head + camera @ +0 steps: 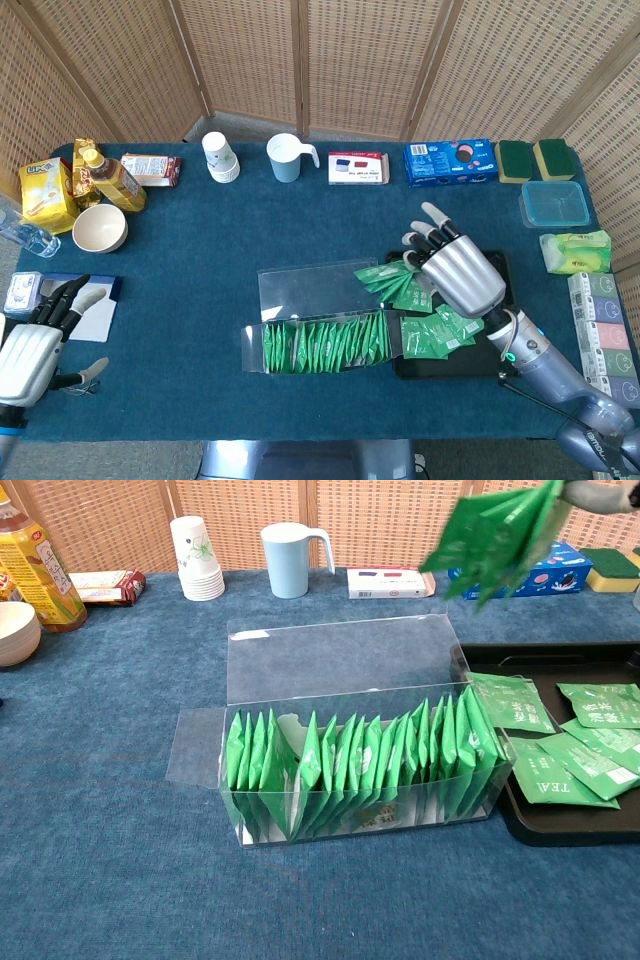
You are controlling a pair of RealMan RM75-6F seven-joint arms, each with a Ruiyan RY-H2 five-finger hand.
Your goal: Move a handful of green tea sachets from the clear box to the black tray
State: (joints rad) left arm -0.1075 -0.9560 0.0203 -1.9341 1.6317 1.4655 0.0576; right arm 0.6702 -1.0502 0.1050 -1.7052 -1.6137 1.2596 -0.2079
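My right hand (458, 275) hangs raised over the black tray (507, 290), fingers clamped on a fan of green tea sachets (497, 530), left hand (35, 343) idle with fingers apart

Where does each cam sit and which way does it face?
Head view: high above the near edge, looking steeply down on the whole table; shows the right robot hand holding a bunch of sachets by the black tray, and the left robot hand at lower left.
Chest view: low at the near edge, looking across the table at the clear box; of the robot only a sliver at the top right corner.
Both show the box, tray, held sachets and blue mug.
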